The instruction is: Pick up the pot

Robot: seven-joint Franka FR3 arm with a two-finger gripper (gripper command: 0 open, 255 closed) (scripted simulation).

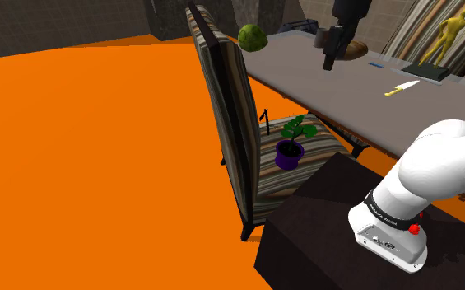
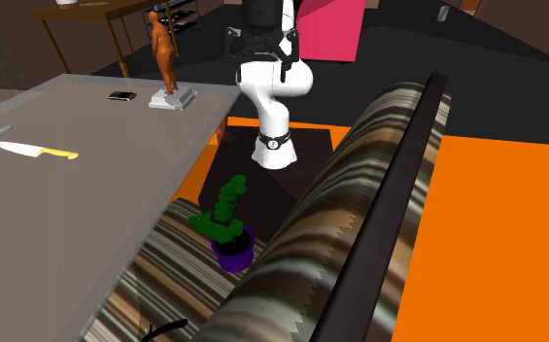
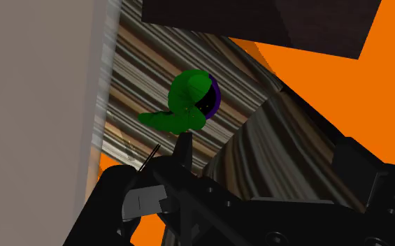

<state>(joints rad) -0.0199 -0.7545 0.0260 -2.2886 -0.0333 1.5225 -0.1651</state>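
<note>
Looking from the shoulder view, you find the gripper (image 1: 329,62) high over the striped seat, well apart from the purple pot (image 1: 289,154); whether it stands apart or together, you cannot tell. The second exterior view shows you the pot on the striped seat (image 2: 155,277), in the narrow room between table edge and backrest (image 2: 360,194).

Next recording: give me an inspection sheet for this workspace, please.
Surface: striped bench seat beside a grey table.
Job's things: purple pot with a green plant, upright on the seat, not held.
Clutter: knife, figurine and green ball on the table.
Grippers: pincer raised well above the pot, not touching it.
Cables: nothing seen.
Surroundings: orange floor; dark stand beside the bench.
</note>
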